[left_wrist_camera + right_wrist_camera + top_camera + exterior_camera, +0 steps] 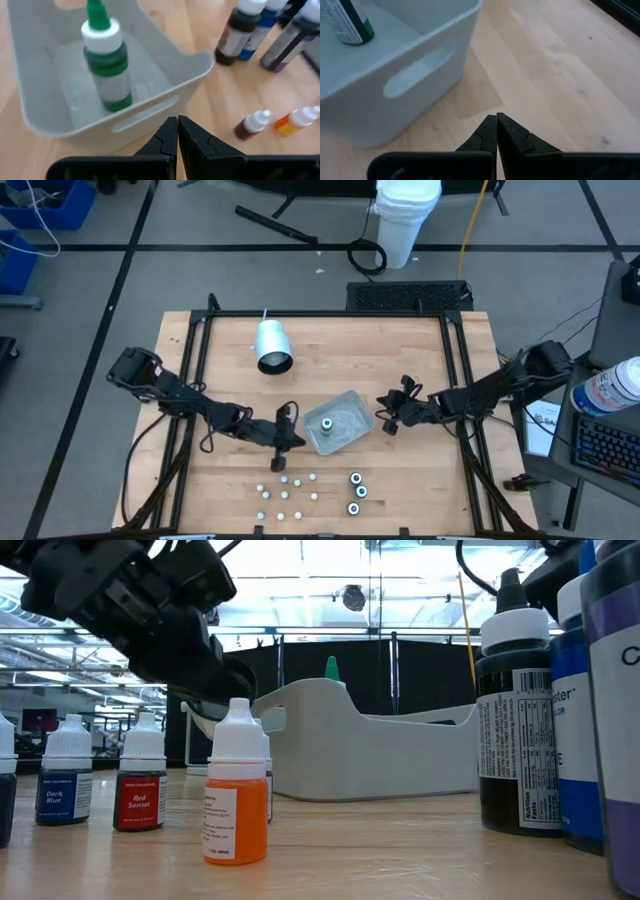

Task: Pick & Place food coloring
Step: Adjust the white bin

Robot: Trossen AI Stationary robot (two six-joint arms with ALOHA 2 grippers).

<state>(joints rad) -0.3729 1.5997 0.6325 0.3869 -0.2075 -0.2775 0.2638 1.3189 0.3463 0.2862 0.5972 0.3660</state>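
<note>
Left claw (289, 438) hangs just beside the grey tray (352, 405) on its left side, fingers pressed together, holding nothing. Right claw (386, 420) sits just off the tray's right side, likewise shut and empty.

One green-capped bottle (106, 65) stands upright inside the tray. The rest of the food coloring is on the table (340, 350) in front of the tray: a scatter of small white-capped bottles (290, 490) and, to their right, three wider bottles (356, 492).

Step in hand, as I judge it: bringing both shut claws in to the tray's sides, to press or shift it. To pick a bottle afterwards, part the fingers before descending, come down over one bottle at the near edge of the scatter, and close on the body below the cap. The bottles stand close together, so approach along a gap to avoid knocking neighbours. Carry upright and release low inside the tray, clear of the green-capped one.

Materials: tray is smooth matt plastic, rounded corners, slot handle in its wall. Bottles are small cylinders with tapered dropper caps and paper labels, probably light and easily tipped. One nearest the low camera is an orange bottle (237, 790). Table is pale wood butcher block.
</note>
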